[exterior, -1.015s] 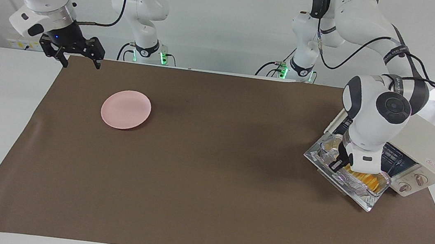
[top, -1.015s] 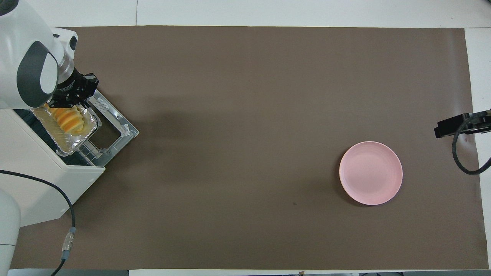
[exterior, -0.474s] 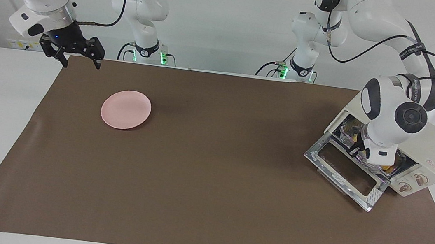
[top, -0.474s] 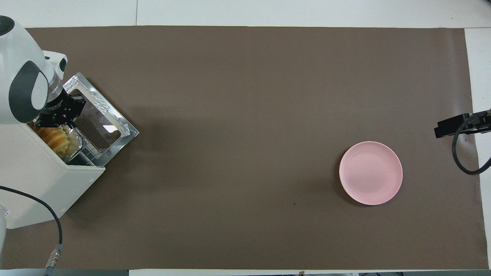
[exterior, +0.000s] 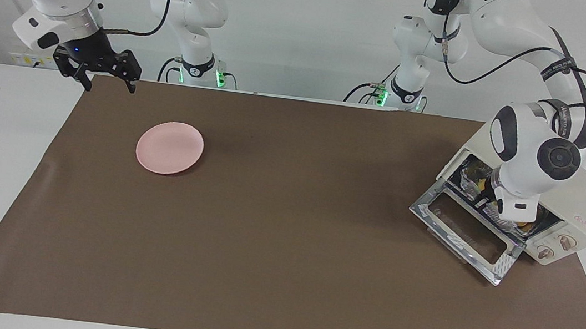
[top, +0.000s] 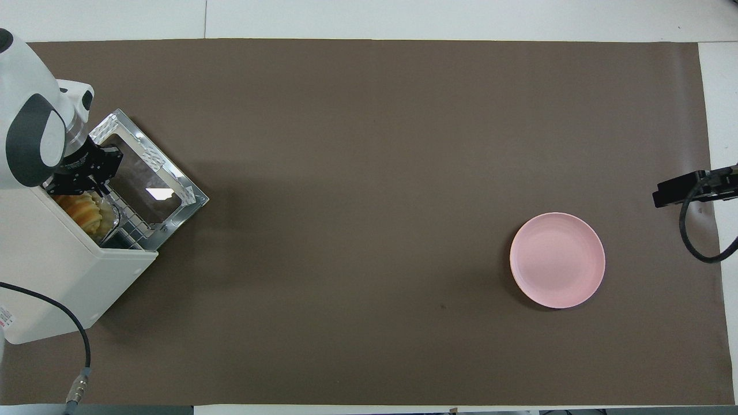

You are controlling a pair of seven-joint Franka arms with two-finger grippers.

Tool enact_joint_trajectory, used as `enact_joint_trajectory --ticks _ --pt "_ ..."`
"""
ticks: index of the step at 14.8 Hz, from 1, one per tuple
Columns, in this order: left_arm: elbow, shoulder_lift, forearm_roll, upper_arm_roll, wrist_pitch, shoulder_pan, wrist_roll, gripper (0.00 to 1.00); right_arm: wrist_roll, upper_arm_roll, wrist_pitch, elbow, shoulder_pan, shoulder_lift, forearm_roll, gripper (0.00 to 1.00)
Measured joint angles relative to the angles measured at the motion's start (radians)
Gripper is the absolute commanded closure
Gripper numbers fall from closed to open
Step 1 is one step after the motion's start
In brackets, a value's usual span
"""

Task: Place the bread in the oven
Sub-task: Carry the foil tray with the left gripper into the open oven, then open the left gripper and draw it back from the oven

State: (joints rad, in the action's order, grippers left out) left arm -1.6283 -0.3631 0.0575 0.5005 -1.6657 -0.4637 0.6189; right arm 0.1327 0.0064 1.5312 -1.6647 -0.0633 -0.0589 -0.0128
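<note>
bread (top: 83, 210): inside the oven (top: 55, 271), on foil tray (top: 112, 216), long axis along the oven mouth.
left gripper (top: 81, 176): nearer, at the mouth beside it, clenched on the tray's rim.
right gripper (exterior: 108, 75): waits, fingers spread.

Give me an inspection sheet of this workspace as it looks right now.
Surface: brown mat over a white table.
Job's things: toaster oven at the left arm's end, glass door dropped open; bread inside on a foil tray.
Clutter: pink plate toward the right arm's end, nothing on it.
Claws: left claw at the oven mouth by the tray, fingertips shut; whether it grips the tray rim cannot be told. Right claw open, waiting over the mat's edge.
Cables: black cable beside the oven; arm cables.
Surroundings: white wall, arm bases.
</note>
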Motion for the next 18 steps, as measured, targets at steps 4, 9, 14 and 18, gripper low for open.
enact_joint_trajectory --ticks 4,9,14,18 --pt "0.0 0.001 0.001 0.005 -0.023 0.002 0.0 0.0 0.0 0.0 0.0 0.0 0.0 0.0 0.0 0.0" --pt "0.0 0.001 0.002 0.004 -0.136 0.001 -0.144 0.0 0.0 0.0 0.0 0.0 0.0 0.0 0.0 0.0" --pt "0.013 0.014 -0.012 -0.011 -0.18 -0.004 -0.294 0.0 0.0 0.0 0.0 0.0 0.0 0.0 0.0 0.0" --pt "0.094 0.062 -0.062 -0.018 -0.041 -0.009 -0.506 0.0 0.0 0.0 0.0 0.0 0.0 0.0 0.0 0.0"
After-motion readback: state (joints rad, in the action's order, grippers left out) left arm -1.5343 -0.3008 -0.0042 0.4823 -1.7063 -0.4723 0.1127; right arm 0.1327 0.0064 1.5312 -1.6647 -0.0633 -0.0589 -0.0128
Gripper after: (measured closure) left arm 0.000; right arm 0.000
